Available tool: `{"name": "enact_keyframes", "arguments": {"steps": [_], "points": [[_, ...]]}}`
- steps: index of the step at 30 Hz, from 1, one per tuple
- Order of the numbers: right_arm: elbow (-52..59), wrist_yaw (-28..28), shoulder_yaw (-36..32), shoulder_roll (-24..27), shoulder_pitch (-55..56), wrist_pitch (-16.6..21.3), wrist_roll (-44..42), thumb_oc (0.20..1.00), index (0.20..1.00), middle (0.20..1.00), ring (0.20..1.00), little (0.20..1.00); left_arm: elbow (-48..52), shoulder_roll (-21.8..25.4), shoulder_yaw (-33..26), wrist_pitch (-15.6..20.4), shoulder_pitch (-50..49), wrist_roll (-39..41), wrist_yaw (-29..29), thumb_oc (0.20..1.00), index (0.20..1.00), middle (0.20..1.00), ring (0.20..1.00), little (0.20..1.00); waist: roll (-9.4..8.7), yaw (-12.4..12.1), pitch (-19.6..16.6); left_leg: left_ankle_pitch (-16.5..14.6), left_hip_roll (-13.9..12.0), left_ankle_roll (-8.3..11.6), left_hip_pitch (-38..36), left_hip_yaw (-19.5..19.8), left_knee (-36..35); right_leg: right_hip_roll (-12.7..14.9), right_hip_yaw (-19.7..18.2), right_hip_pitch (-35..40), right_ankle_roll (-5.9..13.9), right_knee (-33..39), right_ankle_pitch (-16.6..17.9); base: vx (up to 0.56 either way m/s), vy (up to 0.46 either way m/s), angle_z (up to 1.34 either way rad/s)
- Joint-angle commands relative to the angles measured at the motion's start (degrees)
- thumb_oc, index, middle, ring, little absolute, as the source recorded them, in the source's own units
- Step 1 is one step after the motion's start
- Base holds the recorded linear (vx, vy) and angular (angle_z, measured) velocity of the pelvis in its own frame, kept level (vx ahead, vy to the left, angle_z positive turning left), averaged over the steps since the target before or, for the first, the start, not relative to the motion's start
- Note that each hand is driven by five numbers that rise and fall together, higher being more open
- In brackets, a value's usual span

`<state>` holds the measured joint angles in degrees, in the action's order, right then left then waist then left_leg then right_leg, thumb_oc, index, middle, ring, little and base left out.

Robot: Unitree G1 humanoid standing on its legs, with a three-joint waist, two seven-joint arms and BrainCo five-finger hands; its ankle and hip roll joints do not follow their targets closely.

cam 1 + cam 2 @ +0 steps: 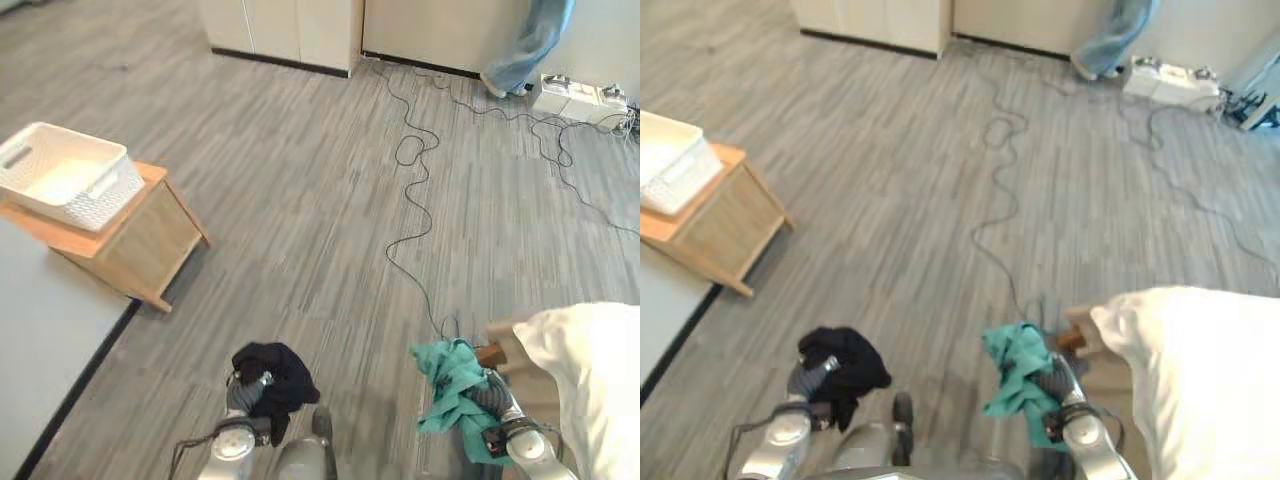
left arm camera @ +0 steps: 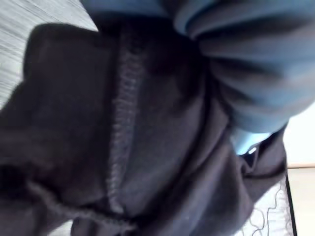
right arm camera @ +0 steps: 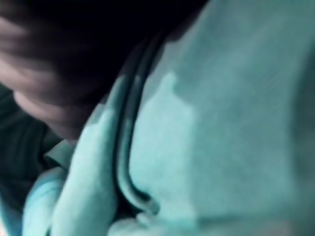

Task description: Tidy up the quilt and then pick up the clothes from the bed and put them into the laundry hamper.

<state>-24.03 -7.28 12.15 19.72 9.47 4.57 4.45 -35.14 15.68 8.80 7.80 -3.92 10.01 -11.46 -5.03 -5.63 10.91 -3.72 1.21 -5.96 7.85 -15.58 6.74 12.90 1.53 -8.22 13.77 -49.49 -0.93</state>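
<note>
A dark garment (image 1: 275,380) is bunched in the left hand (image 1: 245,392), a teal one (image 1: 452,385) in the right hand (image 1: 492,398), and, with the white hamper (image 1: 68,176) well apart, loose hanging cloth could be dropped.

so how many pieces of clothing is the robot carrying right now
2: a black garment bunched in the left hand, and a teal garment in the right hand. More could be folded inside either bundle.
</note>
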Motion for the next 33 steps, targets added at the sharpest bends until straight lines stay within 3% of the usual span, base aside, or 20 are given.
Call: {"name": "enact_keyframes", "arguments": {"steps": [1,3,4,6,8,10,11,12,15,18,19,20,21,23,24,25,27,28,31,33], "points": [[3.78,-1.08,-3.70,1.50,-6.40,2.54,0.05,0.200,0.200,0.200,0.200,0.200,6.47,3.81,1.21,2.73,3.78,-2.10,-0.69,0.200,0.200,0.200,0.200,0.200,6.19,1.61,3.99,5.25,-3.19,3.29,-6.93,2.54,-10.14,-5.11,8.26,3.41,-0.53,8.39,3.07,0.65,0.177,0.90],[4.31,-1.14,-4.28,1.61,-5.17,2.74,-0.81,0.200,0.200,0.200,0.200,0.200,6.85,3.34,2.42,3.04,5.42,-3.08,-0.65,0.200,0.200,0.200,0.200,0.200,7.12,6.28,4.93,2.50,-1.91,4.79,-12.96,8.40,-11.01,-8.51,6.52,-3.41,-3.10,19.96,-1.95,0.96,-0.058,0.91],[4.02,-1.67,-5.15,2.01,-4.17,2.86,-1.20,0.200,0.200,0.200,0.200,0.200,6.61,3.38,2.78,3.33,6.73,-3.64,-0.73,0.200,0.200,0.200,0.200,0.200,5.97,8.44,4.62,0.11,-0.64,6.21,-15.64,11.55,-11.70,-8.58,3.01,-5.31,-3.36,36.18,-1.25,1.13,-0.217,1.61],[3.82,-1.52,-5.56,1.92,-3.33,2.64,-1.24,0.200,0.200,0.200,0.200,0.200,5.32,2.97,2.73,3.58,7.62,-4.41,-1.14,0.200,0.200,0.200,0.200,0.200,5.87,10.59,4.12,-3.53,-1.39,7.61,-18.99,14.62,-11.74,-6.37,0.84,-8.15,-1.53,47.77,3.49,0.98,-0.196,3.04],[4.31,-0.13,-5.14,1.71,-1.53,2.20,-0.02,0.200,0.200,0.200,0.200,0.200,3.57,2.38,2.64,3.92,6.57,-5.14,-0.83,0.200,0.200,0.200,0.200,0.200,6.43,12.31,2.52,-7.68,-3.54,9.08,-25.68,17.18,-11.74,-5.45,0.31,-8.70,-0.14,50.66,6.46,1.14,-0.212,2.27],[3.62,0.40,-4.46,1.81,-0.46,2.34,0.10,0.200,0.200,0.200,0.200,0.200,2.69,1.97,2.68,3.88,4.96,-5.19,-0.34,0.200,0.200,0.200,0.200,0.200,6.81,12.70,1.25,-5.78,-5.78,10.48,-26.94,18.27,-7.02,-6.45,0.19,-7.97,-1.23,46.50,7.32,0.75,-0.259,1.05],[3.13,1.21,-4.36,3.27,-0.86,2.43,-0.54,0.200,0.200,0.200,0.200,0.200,2.91,1.87,2.13,3.59,3.89,-4.04,-0.02,0.200,0.200,0.200,0.200,0.200,7.30,11.95,1.74,1.86,-7.35,11.81,-19.93,18.17,11.79,-7.26,1.05,-4.71,-3.92,45.50,6.36,0.54,-0.443,-0.08],[4.25,0.65,-4.70,4.70,-1.46,3.08,-2.38,0.200,0.200,0.200,0.200,0.200,4.99,2.19,1.65,3.62,2.47,-2.68,-0.11,0.200,0.200,0.200,0.200,0.200,4.92,9.82,4.04,7.00,-6.04,10.80,-8.76,19.38,32.24,-6.55,3.09,-0.23,-7.29,46.55,4.71,0.52,-0.441,-0.69],[3.98,0.16,-4.67,5.99,-4.20,2.37,-2.92,0.200,0.200,0.200,0.200,0.200,6.42,2.34,1.27,3.40,2.33,-1.86,-0.08,0.200,0.200,0.200,0.200,0.200,2.92,6.79,6.32,3.60,-1.53,9.54,0.71,18.06,41.70,-5.90,3.33,4.83,-8.46,48.78,2.65,0.35,-0.245,-0.33],[2.48,0.11,-3.87,6.53,-6.41,2.29,-2.63,0.200,0.200,0.200,0.200,0.200,6.08,2.46,0.94,3.78,1.69,-1.80,0.07,0.200,0.200,0.200,0.200,0.200,3.14,2.34,5.49,2.54,-0.58,9.77,7.44,11.79,31.05,-6.16,4.39,11.83,-7.64,52.01,-0.47,0.52,-0.046,-0.73],[2.45,0.13,-3.93,6.52,-6.49,2.60,-2.57,0.200,0.200,0.200,0.200,0.200,6.12,2.38,0.91,3.82,1.37,-1.97,0.17,0.200,0.200,0.200,0.200,0.200,3.24,1.34,4.75,2.28,-1.62,9.42,7.62,9.12,24.98,-6.01,4.85,13.73,-7.23,52.75,-1.63,0.81,0.082,0.06],[2.48,-0.36,-4.24,6.42,-6.24,3.00,-2.47,0.200,0.200,0.200,0.200,0.200,5.98,2.18,0.96,3.45,0.87,-3.02,0.55,0.200,0.200,0.200,0.200,0.200,4.40,0.43,2.86,3.73,-5.61,8.94,8.48,1.71,11.69,-7.07,7.45,17.16,-6.79,53.37,-4.56,0.60,0.085,0.86],[2.48,-0.37,-4.24,6.44,-6.11,3.03,-2.47,0.200,0.200,0.200,0.200,0.200,6.05,2.15,1.02,3.41,0.74,-3.06,0.53,0.200,0.200,0.200,0.200,0.200,4.07,0.30,2.91,4.00,-5.15,8.91,7.71,1.39,10.74,-6.63,7.37,17.46,-6.68,53.47,-4.69,0.62,0.100,0.60],[2.12,-1.25,-4.14,6.14,-5.83,3.25,-1.56,0.200,0.200,0.200,0.200,0.200,5.76,1.80,1.25,2.51,0.51,-4.50,0.49,0.200,0.200,0.200,0.200,0.200,4.72,-0.32,2.24,7.79,-8.61,9.71,6.10,-7.28,1.71,-7.22,11.00,21.38,-6.05,52.20,-7.64,0.61,0.060,0.31],[1.55,-1.16,-3.60,4.77,-5.40,2.95,0.45,0.200,0.200,0.200,0.200,0.200,5.81,1.94,1.29,2.24,-0.20,-4.55,1.19,0.200,0.200,0.200,0.200,0.200,3.80,-1.02,0.95,6.24,-6.33,6.85,2.41,-6.81,-0.65,-7.03,12.98,21.48,-4.54,44.47,-7.13,0.92,0.206,1.09],[1.73,-0.43,-3.09,3.49,-5.39,2.41,1.19,0.200,0.200,0.200,0.200,0.200,5.45,2.09,1.57,1.57,-0.27,-4.27,1.44,0.200,0.200,0.200,0.200,0.200,3.59,-0.19,1.48,3.77,-3.66,4.05,-0.96,-5.23,-1.40,-4.85,13.30,16.70,-1.32,28.16,-1.91,0.86,0.245,1.35],[1.91,-0.43,-3.07,2.74,-5.98,2.28,1.14,0.200,0.200,0.200,0.200,0.200,4.97,3.12,1.56,0.74,-0.45,-5.43,0.97,0.200,0.200,0.200,0.200,0.200,5.12,1.34,2.40,3.03,-3.31,2.71,-5.88,-3.10,-4.64,-3.76,11.18,9.41,-0.16,14.82,3.73,0.52,0.165,1.22],[1.87,-0.66,-3.31,2.60,-6.04,2.43,0.84,0.200,0.200,0.200,0.200,0.200,4.88,3.46,1.52,0.53,-0.15,-5.81,0.76,0.200,0.200,0.200,0.200,0.200,6.16,1.90,2.83,3.15,-3.59,2.85,-8.04,-0.62,-6.55,-4.56,10.14,5.17,-0.91,12.23,1.97,0.48,0.026,1.25],[1.48,-0.57,-3.73,2.64,-5.36,2.52,-0.16,0.200,0.200,0.200,0.200,0.200,4.57,3.64,1.16,0.71,0.19,-6.44,0.24,0.200,0.200,0.200,0.200,0.200,6.50,3.79,3.14,3.54,-3.01,4.01,-11.02,4.96,-8.98,-6.75,8.32,1.29,-2.71,19.26,-0.21,0.47,-0.125,1.34],[0.65,-0.99,-4.71,3.08,-4.24,2.67,-1.18,0.200,0.200,0.200,0.200,0.200,3.53,4.00,1.00,1.10,0.89,-7.26,0.32,0.200,0.200,0.200,0.200,0.200,5.64,5.51,2.74,1.91,-2.36,6.33,-14.08,11.12,-10.86,-6.63,3.72,-0.01,-3.27,38.83,-1.44,0.52,-0.263,1.73]]}}
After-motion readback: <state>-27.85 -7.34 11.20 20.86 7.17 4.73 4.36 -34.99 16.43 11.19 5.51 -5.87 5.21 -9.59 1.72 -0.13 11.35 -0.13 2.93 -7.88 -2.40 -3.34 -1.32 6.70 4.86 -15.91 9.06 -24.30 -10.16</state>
